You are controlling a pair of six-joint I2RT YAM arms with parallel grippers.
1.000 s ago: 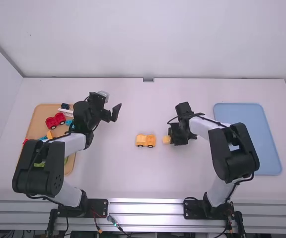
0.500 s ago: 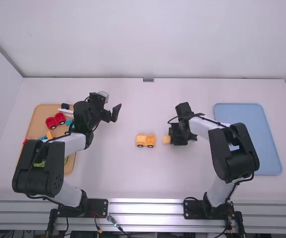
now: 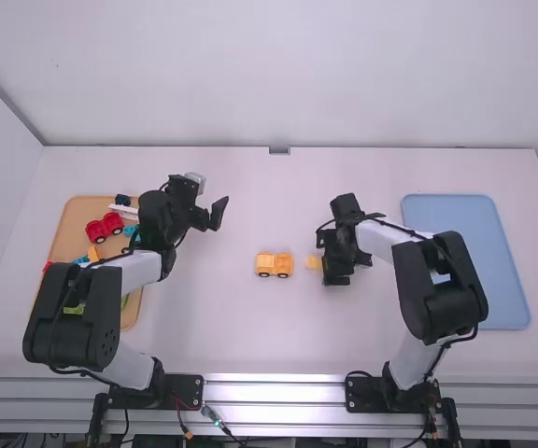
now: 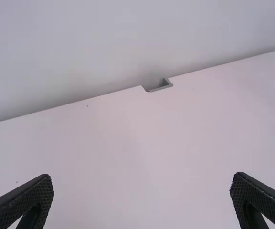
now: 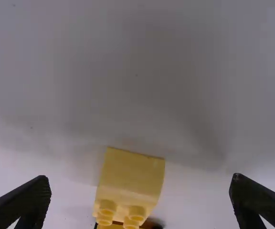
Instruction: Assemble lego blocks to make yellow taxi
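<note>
Black right end effector [image 3: 326, 259] stands wide open, yellow block [image 5: 132, 176] between its fingers.

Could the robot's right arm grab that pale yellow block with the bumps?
Yes, probably. The right gripper is open, and the pale yellow block shows between its wide-apart fingers with nothing on top. The orange car is close by, but doesn't seem in the way.

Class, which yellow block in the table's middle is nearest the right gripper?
The paler block; the darker, wheeled block stands farther from the right gripper.
</note>
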